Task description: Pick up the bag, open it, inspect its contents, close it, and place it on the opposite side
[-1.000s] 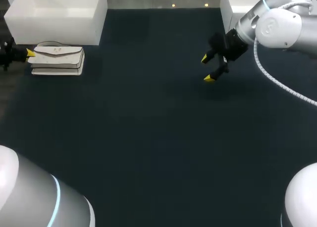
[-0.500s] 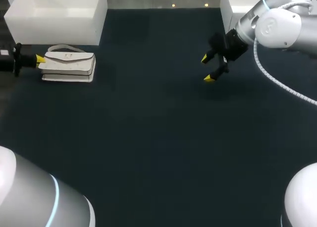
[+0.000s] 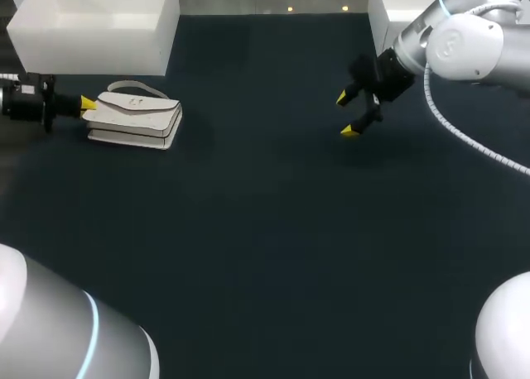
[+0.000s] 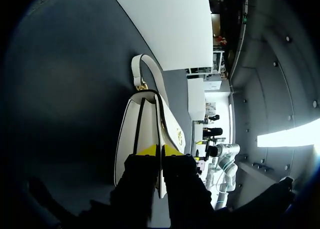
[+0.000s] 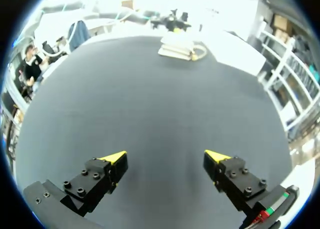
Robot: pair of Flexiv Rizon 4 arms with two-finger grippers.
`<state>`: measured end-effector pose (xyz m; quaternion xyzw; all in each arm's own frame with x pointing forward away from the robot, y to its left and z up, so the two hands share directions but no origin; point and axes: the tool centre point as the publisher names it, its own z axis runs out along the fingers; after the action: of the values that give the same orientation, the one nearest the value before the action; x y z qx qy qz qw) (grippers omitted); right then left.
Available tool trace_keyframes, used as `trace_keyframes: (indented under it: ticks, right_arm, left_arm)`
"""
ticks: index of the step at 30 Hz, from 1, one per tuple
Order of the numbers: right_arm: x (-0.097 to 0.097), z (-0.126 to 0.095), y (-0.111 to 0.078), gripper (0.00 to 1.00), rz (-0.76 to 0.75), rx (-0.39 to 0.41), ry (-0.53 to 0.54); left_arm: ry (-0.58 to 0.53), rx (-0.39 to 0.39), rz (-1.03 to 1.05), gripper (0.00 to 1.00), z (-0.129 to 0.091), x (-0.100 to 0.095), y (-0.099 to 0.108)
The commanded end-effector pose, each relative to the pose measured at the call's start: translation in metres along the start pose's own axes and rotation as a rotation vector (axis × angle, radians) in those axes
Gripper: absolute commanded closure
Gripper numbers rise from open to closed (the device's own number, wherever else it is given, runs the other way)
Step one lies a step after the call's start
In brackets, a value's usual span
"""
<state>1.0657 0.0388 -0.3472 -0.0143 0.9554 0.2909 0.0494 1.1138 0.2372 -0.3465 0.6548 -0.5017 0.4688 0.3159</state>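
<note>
A white handbag (image 3: 135,118) with a flap and a curved handle sits on the dark table at the far left. My left gripper (image 3: 87,105) is shut on the bag's left end. In the left wrist view its yellow tips pinch the edge of the bag's flap (image 4: 167,124), and the handle (image 4: 148,74) arches out ahead of the gripper (image 4: 160,150). My right gripper (image 3: 347,114) hangs open over the table at the right, holding nothing. From the right wrist the bag (image 5: 176,50) lies far ahead of the spread fingers (image 5: 164,157), with my left arm behind it.
A white box (image 3: 99,25) stands at the back left, just behind the bag. Another white box (image 3: 396,11) is at the back right, near my right arm. Dark table surface (image 3: 265,222) stretches between the two arms.
My left gripper has dragged the bag to the right and slightly toward the front, away from the table's left edge. The right arm has stayed where it was.
</note>
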Motion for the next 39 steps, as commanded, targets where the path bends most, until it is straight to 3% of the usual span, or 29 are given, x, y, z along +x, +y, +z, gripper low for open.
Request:
trace_keyframes:
  ticks: [1,11,16,23,32,39]
  right_arm:
    - [-0.001,0.0,-0.001,0.0,-0.001,-0.002,0.003]
    - [-0.001,0.0,-0.001,0.0,-0.001,-0.002,0.003]
    - [-0.001,0.0,-0.001,0.0,-0.001,-0.002,0.003]
    - [-0.001,0.0,-0.001,0.0,-0.001,-0.002,0.003]
    - [-0.001,0.0,-0.001,0.0,-0.001,-0.002,0.003]
    - [-0.001,0.0,-0.001,0.0,-0.001,-0.002,0.003]
  left_arm:
    - [0.007,-0.318,0.0,1.0,-0.002,-0.002,-0.006]
    - [0.007,-0.318,0.0,1.0,-0.002,-0.002,-0.006]
    - [-0.048,-0.167,-0.013,1.0,0.025,0.004,0.017]
    - [-0.079,-0.034,0.005,1.0,0.051,0.017,0.036]
    - [-0.085,0.127,0.008,1.0,0.076,0.029,0.051]
    - [-0.053,0.193,0.007,1.0,0.089,0.034,0.06]
